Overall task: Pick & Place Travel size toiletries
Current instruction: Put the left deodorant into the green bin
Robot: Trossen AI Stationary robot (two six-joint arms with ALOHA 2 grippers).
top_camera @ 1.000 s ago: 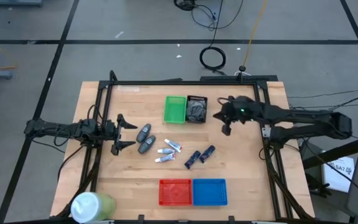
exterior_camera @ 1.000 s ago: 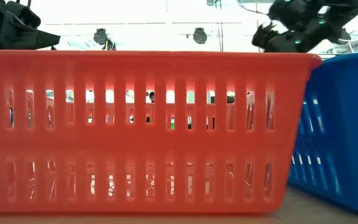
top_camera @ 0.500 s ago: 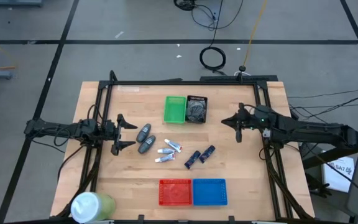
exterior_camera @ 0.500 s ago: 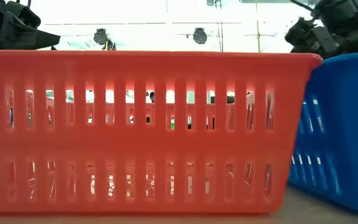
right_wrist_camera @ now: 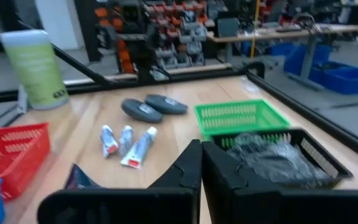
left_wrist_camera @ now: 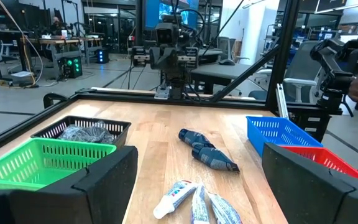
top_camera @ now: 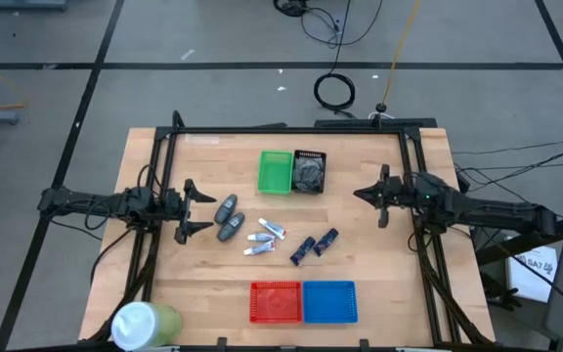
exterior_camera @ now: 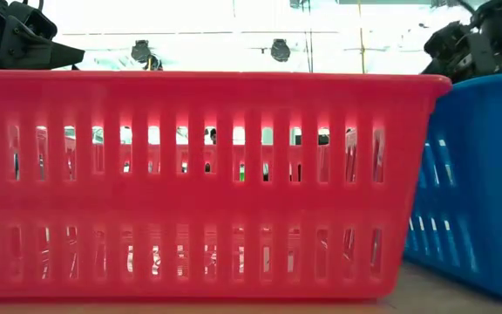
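Observation:
Two grey oval containers (top_camera: 228,217) lie on the table just right of my open left gripper (top_camera: 196,212), which touches nothing. Three white-silver tubes (top_camera: 264,239) and two dark navy tubes (top_camera: 314,244) lie farther right, near the table's middle. In the left wrist view the white tubes (left_wrist_camera: 194,202) and navy tubes (left_wrist_camera: 207,152) lie ahead between the spread fingers. My right gripper (top_camera: 369,200) hovers shut right of the black tray (top_camera: 309,171), holding nothing. Its wrist view shows the ovals (right_wrist_camera: 154,107) and white tubes (right_wrist_camera: 126,143). I see no separate grey round piece.
A green tray (top_camera: 276,172) and the black tray, with grey crumpled material inside, stand at the far middle. A red tray (top_camera: 276,301) and a blue tray (top_camera: 329,301) stand at the near edge. A pale green cylinder (top_camera: 145,323) stands at the near left corner.
My right gripper has drawn back from beside the black tray toward the table's right edge, and a little toward the near edge. The left arm and all the items have kept still.

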